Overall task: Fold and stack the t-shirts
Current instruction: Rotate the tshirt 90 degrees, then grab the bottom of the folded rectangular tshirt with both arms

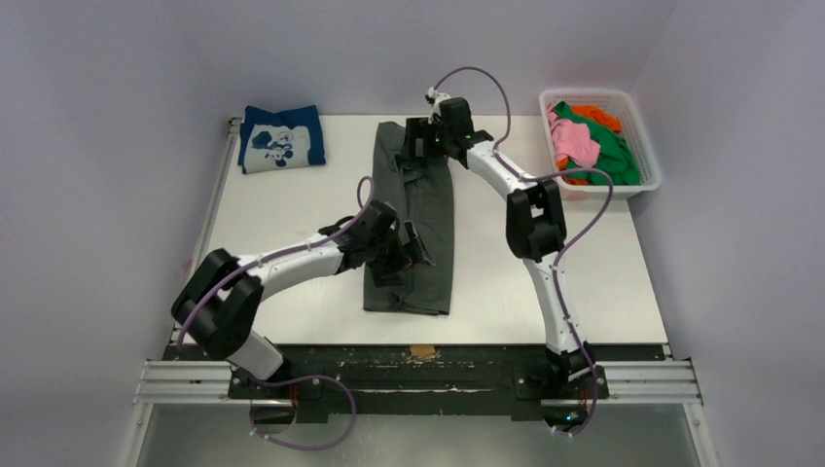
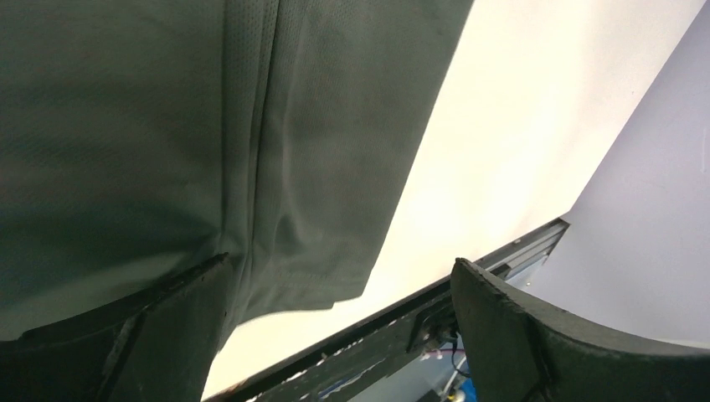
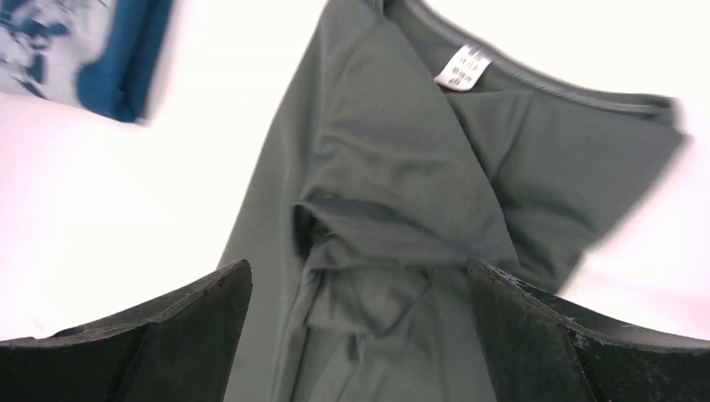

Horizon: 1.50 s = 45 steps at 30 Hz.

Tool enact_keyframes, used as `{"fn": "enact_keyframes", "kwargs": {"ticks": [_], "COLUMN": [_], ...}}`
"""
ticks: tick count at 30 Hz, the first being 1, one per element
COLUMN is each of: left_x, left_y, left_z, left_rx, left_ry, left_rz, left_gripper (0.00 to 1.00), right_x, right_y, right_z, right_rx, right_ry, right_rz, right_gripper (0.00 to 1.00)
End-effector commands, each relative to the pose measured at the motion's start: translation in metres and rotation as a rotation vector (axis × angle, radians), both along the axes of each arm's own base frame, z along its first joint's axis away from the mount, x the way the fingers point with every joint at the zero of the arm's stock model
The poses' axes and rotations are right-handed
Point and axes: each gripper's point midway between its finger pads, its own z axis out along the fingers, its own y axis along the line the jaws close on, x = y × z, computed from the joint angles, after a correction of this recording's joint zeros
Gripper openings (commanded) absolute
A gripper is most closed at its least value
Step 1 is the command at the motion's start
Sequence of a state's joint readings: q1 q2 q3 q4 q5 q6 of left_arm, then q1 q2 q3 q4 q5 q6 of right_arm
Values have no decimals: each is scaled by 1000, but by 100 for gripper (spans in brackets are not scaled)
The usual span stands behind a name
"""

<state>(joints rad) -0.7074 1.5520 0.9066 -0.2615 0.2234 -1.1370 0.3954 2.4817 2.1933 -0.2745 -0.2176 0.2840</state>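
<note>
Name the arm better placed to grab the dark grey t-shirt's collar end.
Right. The right gripper hovers open over the collar of the dark grey t-shirt; the left gripper is near the hem end.

You have a plain dark grey t-shirt [image 1: 413, 219] with no print, and its neck label [image 3: 462, 67] is white with small dark marks. It lies on your white counter [image 1: 292, 214]. The navy blue t-shirt [image 1: 282, 138] carries a white cartoon print. The mesh basket [image 1: 613, 193] is white, and inside it you can see a pink t-shirt [image 1: 574, 138], a green t-shirt [image 1: 613, 151] and an orange t-shirt [image 1: 603, 117]. Your left hand [image 2: 343, 335] and right hand [image 3: 356, 335] are black. The left arm [image 1: 292, 258] and right arm [image 1: 550, 292] are white with black joints, and their cables [image 1: 584, 233] are purple. The walls [image 1: 117, 97] are pale lilac.
</note>
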Motion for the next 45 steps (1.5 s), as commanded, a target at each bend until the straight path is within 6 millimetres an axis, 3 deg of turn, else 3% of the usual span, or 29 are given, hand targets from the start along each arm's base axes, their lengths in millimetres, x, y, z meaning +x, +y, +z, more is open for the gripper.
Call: {"fn": "enact_keyframes", "kwargs": {"ticks": [1,4,6,11,14,17,21,24,31,36,40,42,45], "left_x": [0,-17,-29,-47,-52,-62,-63,-57,-58,-57,-59,-62,-68], "left_y": [37,72,98,136,136,122,117,114,119,116,114,116,125], "left_z": [67,72,63,28,6,-8,-27,-33,-54,-64,-74,-75,-74], "left_rx": [93,191,262,262,197,135,140,164,226,223,225,235,260], "left_ry": [-229,-265,-263,-185,-139,-91,-38,-4,59,84,120,130,123], "left_rz": [-43,-44,-30,4,-23,-107,-165,-182,-201,-223,-243,-248,-233], "left_gripper": [100,100,100,100,97,90,81,70,43,39,21,0,0], "right_x": [-22,-57,-92,-205,-272,-336,-387,-411,-424,-424,-428,-432,-441], "right_y": [-37,-67,-84,-98,-92,-80,-74,-63,-48,-46,-49,-51,-56], "right_z": [135,127,113,66,34,2,-27,-42,-65,-82,-93,-93,-90], "right_rx": [-6,-84,-109,-67,-33,-12,-54,-58,-99,-119,-148,-149,-154], "right_ry": [-177,-103,-41,149,276,407,488,536,572,591,616,625,643], "right_rz": [-77,-149,-172,-152,-139,-91,-44,9,42,40,32,29,26], "right_gripper": [99,99,99,97,95,92,86,77,66,58,41,33,15]}}
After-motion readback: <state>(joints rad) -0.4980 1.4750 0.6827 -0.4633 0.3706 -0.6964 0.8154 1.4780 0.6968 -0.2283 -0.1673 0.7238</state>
